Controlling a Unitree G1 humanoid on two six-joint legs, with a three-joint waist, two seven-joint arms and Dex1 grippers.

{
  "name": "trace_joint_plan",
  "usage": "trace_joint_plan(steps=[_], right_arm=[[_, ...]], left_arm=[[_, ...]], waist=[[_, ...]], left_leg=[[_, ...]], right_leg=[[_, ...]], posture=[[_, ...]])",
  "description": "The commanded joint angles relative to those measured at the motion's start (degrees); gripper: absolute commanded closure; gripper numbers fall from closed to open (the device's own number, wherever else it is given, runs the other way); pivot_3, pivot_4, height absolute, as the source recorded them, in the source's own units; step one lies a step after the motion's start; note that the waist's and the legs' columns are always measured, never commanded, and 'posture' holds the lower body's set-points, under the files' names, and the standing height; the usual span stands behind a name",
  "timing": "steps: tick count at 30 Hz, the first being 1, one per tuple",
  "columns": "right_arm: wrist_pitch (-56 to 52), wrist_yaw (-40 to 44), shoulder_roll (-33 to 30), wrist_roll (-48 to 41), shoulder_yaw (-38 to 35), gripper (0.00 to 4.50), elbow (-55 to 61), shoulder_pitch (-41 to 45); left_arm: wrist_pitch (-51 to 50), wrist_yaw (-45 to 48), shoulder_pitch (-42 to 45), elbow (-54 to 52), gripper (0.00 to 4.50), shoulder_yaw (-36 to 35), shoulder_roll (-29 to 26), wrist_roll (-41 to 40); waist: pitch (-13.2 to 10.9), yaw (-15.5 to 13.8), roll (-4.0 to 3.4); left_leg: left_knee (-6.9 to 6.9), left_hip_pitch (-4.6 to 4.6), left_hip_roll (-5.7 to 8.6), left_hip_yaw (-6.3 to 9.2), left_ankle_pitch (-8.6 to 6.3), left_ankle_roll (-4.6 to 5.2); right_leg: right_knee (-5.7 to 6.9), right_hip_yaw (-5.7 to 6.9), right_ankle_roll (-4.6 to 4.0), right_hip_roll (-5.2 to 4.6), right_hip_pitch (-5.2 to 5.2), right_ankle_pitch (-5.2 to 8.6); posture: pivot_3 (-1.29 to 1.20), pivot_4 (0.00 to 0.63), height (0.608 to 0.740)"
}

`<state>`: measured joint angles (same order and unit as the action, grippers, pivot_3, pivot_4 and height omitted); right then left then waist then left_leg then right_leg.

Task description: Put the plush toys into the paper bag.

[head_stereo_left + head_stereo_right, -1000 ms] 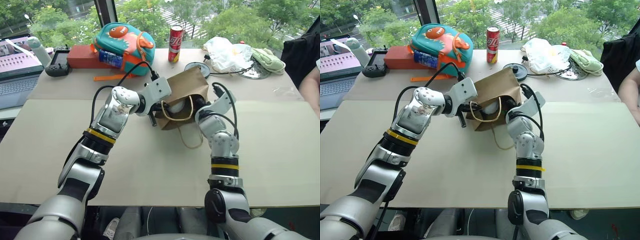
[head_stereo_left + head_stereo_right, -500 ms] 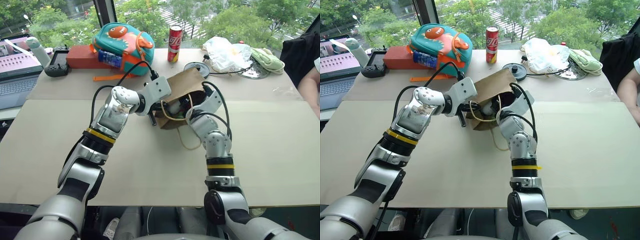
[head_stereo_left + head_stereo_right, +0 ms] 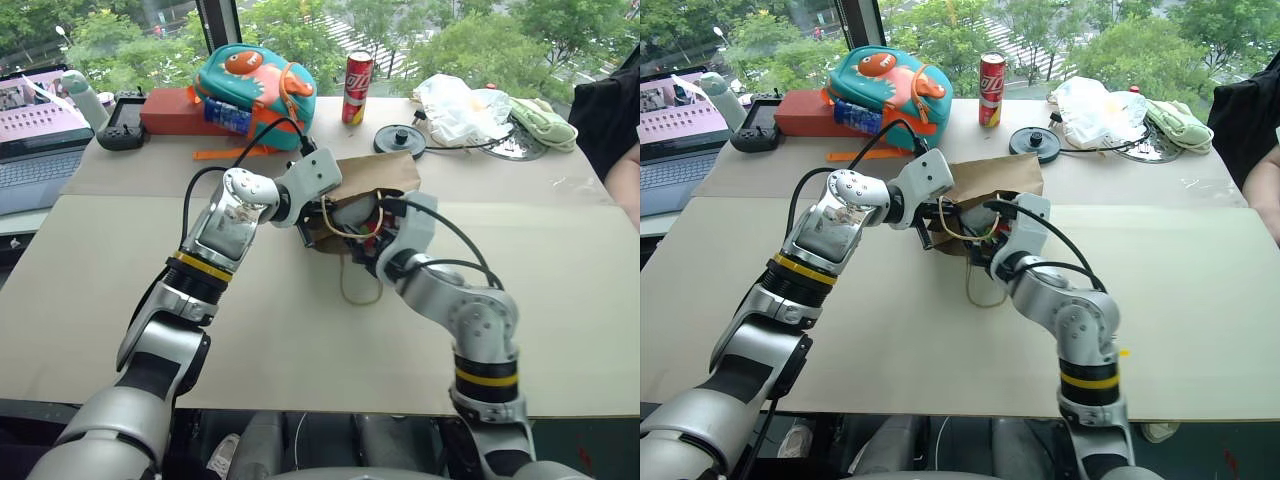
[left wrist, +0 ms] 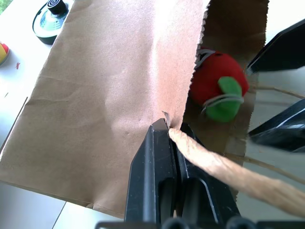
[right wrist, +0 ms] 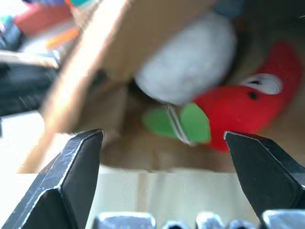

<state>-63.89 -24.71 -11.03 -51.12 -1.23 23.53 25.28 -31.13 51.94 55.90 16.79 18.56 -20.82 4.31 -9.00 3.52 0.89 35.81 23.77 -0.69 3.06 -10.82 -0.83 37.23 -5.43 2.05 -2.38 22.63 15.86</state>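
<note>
Paper bag (image 3: 370, 180) lies on its side near the middle of the surface (image 3: 560, 300), mouth turned toward the near edge, base toward the far edge.

Left claw (image 4: 174, 138): fingers pressed together, pinching the upper lip of the bag's mouth where a twisted-paper handle (image 4: 224, 167) joins it. The lip is held up off the surface, so the mouth gapes. A second loop handle (image 3: 358, 290) lies flat on the surface in front of the mouth.

Right claw (image 5: 164, 152): fingers spread wide, nothing between them. It sits just outside the mouth, pointing in. The toys are beyond its fingertips, apart from them.

Bag contents, from the right wrist view: both plush toys.
- Red chili (image 5: 248, 112) lies on the lower wall of the bag, green stem (image 5: 178, 123) toward the mouth.
- Pale grey bulb (image 5: 188, 67) rests deeper in, against and partly over the chili's stem end.
The left wrist view shows the chili inside the mouth with its green stem.

Far edge of the surface, beyond the bag: teal-and-orange fish backpack (image 3: 255, 85), red drink can (image 3: 357, 88), black round disc (image 3: 400, 139), white plastic bag (image 3: 455, 105), pale green cloth (image 3: 545, 118). A laptop (image 3: 35, 130) sits off the left edge.
</note>
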Motion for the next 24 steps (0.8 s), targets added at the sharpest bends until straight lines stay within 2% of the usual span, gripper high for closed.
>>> trace_joint_plan(steps=[1,10,16,20,24], right_arm=[[-2.3,2.3,-0.4,1.2,1.5,0.01,4.3,-1.0],[-6.3,5.2,3.6,2.6,5.5,0.01,7.8,-1.9],[-7.0,6.2,3.4,10.0,10.6,0.01,4.5,-4.0],[-6.9,8.1,1.8,14.4,12.8,1.04,3.5,-5.3],[-7.1,10.7,2.9,16.0,12.7,2.40,3.8,-6.0]], left_arm=[[0.8,0.0,1.0,-0.7,4.50,-0.2,0.3,-0.3],[1.1,-0.3,1.5,-0.1,4.50,-0.4,0.6,-0.2],[1.0,-0.5,1.5,-0.2,4.50,-0.5,0.8,-0.3],[0.7,-0.6,1.4,-0.4,4.50,-0.6,0.8,-0.4],[0.6,-0.8,1.3,-0.5,4.50,-0.7,0.7,-0.4]], waist=[[0.0,0.3,0.00],[0.0,0.2,0.00],[0.0,0.1,0.00],[0.0,0.0,0.00],[0.0,0.0,0.00]], left_leg=[[0.00,0.00,-0.04,0.00,0.00,0.00],[0.02,0.02,-0.04,0.02,0.00,0.00],[0.02,0.02,-0.04,0.02,0.00,0.00],[0.03,0.02,-0.03,0.01,0.00,0.00],[0.03,0.00,-0.04,0.03,0.00,0.00]], right_leg=[[-0.01,0.00,0.00,0.06,0.00,0.00],[-0.02,-0.01,-0.01,0.06,-0.02,0.00],[-0.04,0.00,-0.01,0.06,-0.02,0.00],[-0.04,-0.02,-0.01,0.06,-0.02,-0.01],[-0.04,0.01,0.00,0.06,-0.05,0.00]], posture=[[0.00,0.150,0.739],[0.00,0.150,0.739],[0.00,0.150,0.739],[0.00,0.150,0.739],[0.00,0.150,0.739]])
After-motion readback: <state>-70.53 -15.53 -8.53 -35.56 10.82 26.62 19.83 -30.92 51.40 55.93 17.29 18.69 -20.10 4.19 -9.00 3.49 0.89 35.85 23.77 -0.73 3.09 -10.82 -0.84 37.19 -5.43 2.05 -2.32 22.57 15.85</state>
